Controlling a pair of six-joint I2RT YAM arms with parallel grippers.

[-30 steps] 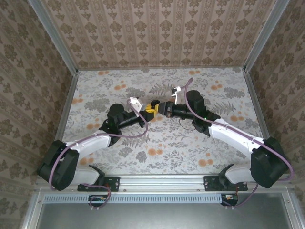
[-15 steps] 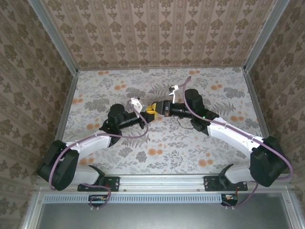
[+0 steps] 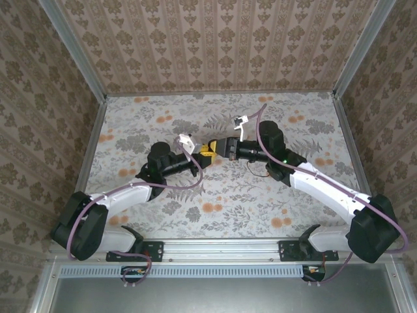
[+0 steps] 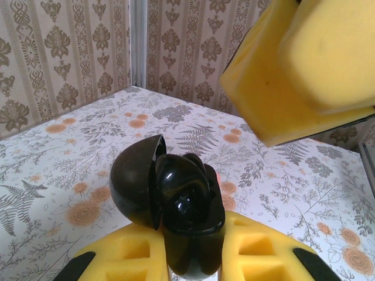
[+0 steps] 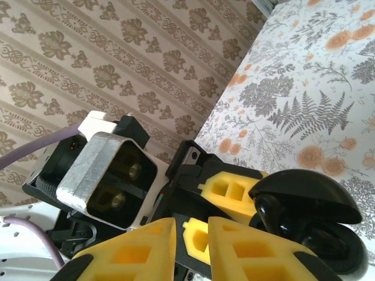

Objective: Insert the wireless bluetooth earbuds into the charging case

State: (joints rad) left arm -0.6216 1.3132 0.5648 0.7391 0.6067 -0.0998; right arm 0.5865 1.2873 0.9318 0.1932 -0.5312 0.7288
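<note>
A glossy black charging case (image 4: 187, 211) stands upright between the yellow foam pads of my left gripper (image 4: 190, 237), which is shut on its lower body. Its round lid (image 4: 133, 181) hangs open to the left. Shiny black rounded shapes fill the body, and I cannot tell the earbuds apart from it. In the right wrist view the case (image 5: 310, 225) lies at the lower right under its lid (image 5: 304, 187). My right gripper (image 5: 192, 231) is beside it with a narrow empty gap between its pads. From above, the left gripper (image 3: 203, 158) and right gripper (image 3: 215, 146) meet tip to tip mid-table.
One right finger (image 4: 304, 64) hangs above and to the right of the case. The left wrist camera housing (image 5: 111, 175) sits close in front of the right fingers. The floral tablecloth (image 3: 228, 195) is boxed in by patterned walls (image 3: 215, 45) and metal corner posts.
The right gripper's pads have parted a little. The right arm's elbow has swung out to the right and its wrist has drawn back slightly. The left arm and the case have stayed put.
</note>
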